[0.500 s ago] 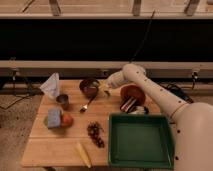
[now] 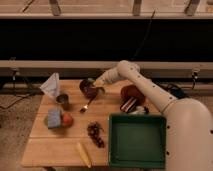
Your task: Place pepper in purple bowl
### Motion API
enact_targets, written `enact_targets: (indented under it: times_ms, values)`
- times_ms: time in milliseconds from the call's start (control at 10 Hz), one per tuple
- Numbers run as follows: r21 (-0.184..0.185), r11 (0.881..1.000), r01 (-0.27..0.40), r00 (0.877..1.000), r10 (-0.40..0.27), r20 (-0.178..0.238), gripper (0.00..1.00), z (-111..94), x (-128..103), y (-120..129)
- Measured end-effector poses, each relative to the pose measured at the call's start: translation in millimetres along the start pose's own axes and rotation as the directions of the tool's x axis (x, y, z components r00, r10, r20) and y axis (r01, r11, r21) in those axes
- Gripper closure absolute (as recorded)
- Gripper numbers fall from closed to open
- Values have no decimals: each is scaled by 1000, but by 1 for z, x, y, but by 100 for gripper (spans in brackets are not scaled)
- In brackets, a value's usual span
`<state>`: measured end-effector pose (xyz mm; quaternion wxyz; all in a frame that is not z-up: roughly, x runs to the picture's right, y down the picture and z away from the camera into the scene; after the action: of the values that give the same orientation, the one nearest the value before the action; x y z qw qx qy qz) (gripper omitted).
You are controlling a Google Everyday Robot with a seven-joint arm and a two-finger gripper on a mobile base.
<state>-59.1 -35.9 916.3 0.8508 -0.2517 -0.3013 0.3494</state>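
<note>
— Where is the gripper [image 2: 98, 83] now? From my side I do not see it well.

— It is at the right rim of the purple bowl [image 2: 89, 90], low over it, at the back of the table [image 2: 55, 146]. Whether it grips or has let go, I cannot tell. At its tip there is a small pale patch; I take it for the pepper [image 2: 93, 81], just above the bowl's opening (I see no pepper anywhere else on the table).

— So it is nearly done?

— I think so: the release, or the moment just around it.

— What can go wrong?

— The patch seems nearer to the rim than to the middle. If the pepper drops there, it may strike the edge and roll out, toward the spoon [image 2: 86, 106] lying just in front of the bowl. Also the bowl is small and probably light. If the gripper touches the rim when the arm [image 2: 145, 86] goes up, it could tip the bowl or push it toward the grey cup [image 2: 63, 100].
</note>
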Motion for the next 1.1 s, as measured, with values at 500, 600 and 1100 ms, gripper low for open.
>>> enact_targets:
  times_ms: [500,600,1100]
  values:
    - [-45,998,53,997,-51,53,52,31,-42,2]
    - [-45,997,61,997,-59,55,42,31,-45,1]
    - [-39,996,74,996,-72,46,20,27,-45,-2]
